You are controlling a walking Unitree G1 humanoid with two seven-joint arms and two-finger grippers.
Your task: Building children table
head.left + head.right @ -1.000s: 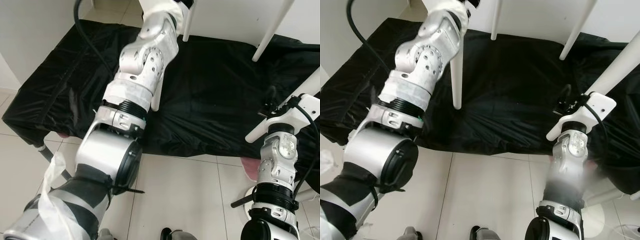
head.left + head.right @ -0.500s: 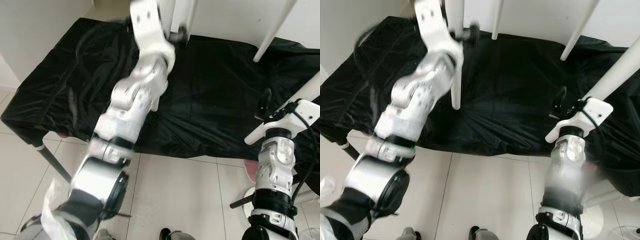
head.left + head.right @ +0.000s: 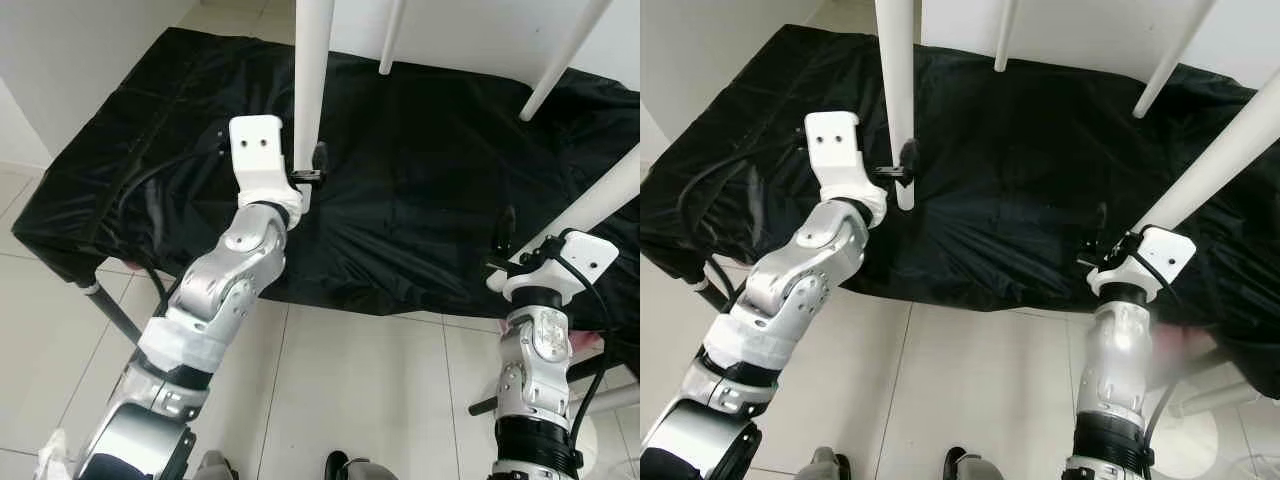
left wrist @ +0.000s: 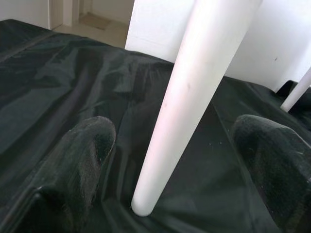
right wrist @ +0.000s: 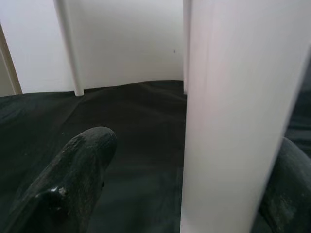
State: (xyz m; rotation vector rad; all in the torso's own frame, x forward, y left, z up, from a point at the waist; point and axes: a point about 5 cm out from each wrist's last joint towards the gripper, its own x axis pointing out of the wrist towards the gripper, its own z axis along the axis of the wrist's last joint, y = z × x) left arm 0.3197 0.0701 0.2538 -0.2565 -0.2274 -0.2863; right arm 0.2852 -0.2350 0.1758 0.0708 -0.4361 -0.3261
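Note:
A white children's table stands on a black cloth, with its four white legs reaching down onto it. My left gripper is open around the lower end of the near-left leg. In the left wrist view that leg stands between the two black fingers with a gap on each side. My right gripper is open at the near-right leg. In the right wrist view that leg lies close against one finger, and the other finger is well apart.
The two far legs stand at the back of the cloth. The cloth covers a low platform with a dark metal leg at its near-left corner. Pale tiled floor lies in front. A pink object sits low on the right.
My left arm has dropped from a high reach, and its gripper now sits around the foot of the near-left leg. My right gripper has shifted slightly lower along the near-right leg.

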